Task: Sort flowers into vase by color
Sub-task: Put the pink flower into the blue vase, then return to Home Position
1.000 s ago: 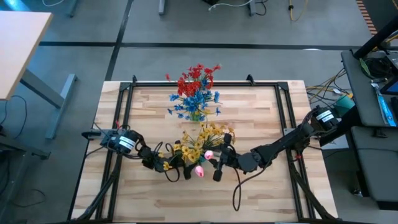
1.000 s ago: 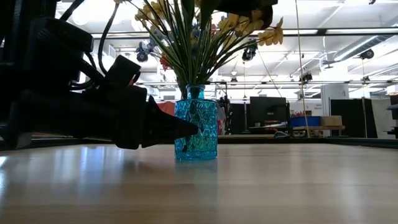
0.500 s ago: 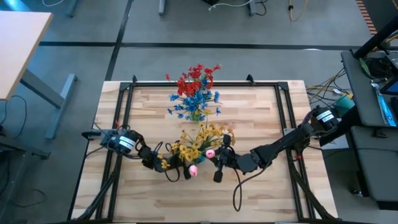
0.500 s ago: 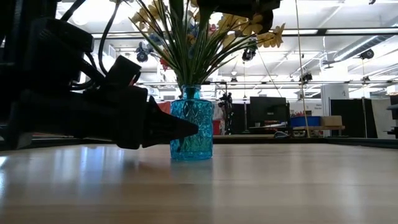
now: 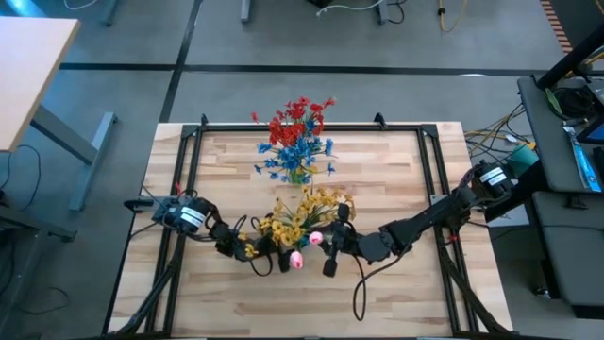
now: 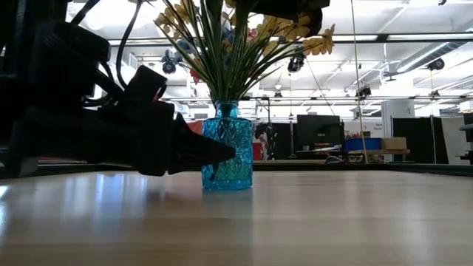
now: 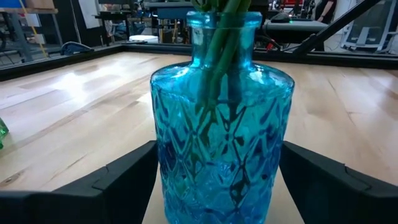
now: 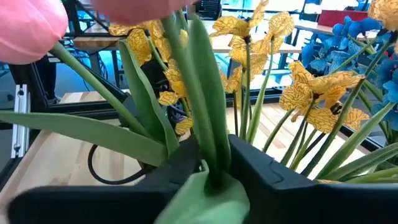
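A: High view? B: The pink tulip buds (image 5: pixel 304 250) sit among yellow sprays near the tabletop's (image 5: pixel 396 170) front.
A: Left wrist? B: The left end effector (image 7: pixel 217 186) is spread around the blue faceted glass vase (image 7: pixel 221 118).
A: Right wrist? B: The right end effector (image 8: pixel 211 168) pinches a green tulip stem (image 8: pixel 205 93).

- High view looks straight down on the whole table (image 5: pixel 396 161).
- Low view sits at tabletop height, facing the room.
- Left wrist view is very close to the blue vase (image 7: pixel 221 124), shared with the low view.
- Right wrist view is close among stems (image 8: pixel 205 93).
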Tool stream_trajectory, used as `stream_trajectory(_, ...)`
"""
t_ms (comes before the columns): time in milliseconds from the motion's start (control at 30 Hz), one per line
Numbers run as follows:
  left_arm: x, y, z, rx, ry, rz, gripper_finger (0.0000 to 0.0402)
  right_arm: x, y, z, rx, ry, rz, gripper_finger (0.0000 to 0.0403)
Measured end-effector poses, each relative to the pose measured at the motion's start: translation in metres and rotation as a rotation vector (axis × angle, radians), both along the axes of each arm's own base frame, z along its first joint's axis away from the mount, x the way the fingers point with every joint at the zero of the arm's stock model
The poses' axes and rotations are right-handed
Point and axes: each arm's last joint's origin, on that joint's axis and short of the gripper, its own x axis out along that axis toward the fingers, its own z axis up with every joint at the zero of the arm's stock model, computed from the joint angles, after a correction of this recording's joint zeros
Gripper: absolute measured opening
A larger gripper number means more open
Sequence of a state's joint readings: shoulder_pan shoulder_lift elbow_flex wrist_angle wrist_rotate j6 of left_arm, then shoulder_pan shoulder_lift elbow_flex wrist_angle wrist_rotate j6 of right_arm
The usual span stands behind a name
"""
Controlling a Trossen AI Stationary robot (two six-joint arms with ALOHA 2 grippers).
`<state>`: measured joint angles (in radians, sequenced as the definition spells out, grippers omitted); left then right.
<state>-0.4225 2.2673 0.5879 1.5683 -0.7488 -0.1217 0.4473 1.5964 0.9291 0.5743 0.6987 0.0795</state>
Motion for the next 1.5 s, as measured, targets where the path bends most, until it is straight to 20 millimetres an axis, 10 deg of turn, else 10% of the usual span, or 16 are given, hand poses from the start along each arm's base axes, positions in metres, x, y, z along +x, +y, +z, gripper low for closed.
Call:
stream_trajectory(700,-0.025,-0.003,0.031,-0.007,-0.041,-0.021,0.0309,-0.022,0.017,0.029,0.032,-0.066,0.063,0.0201)
stream_trajectory(1500,-0.165,-0.068,0.139,0.173,-0.076,0.022,0.0309,-0.123,0.033,0.085,-0.156,0.091,0.299,0.0201)
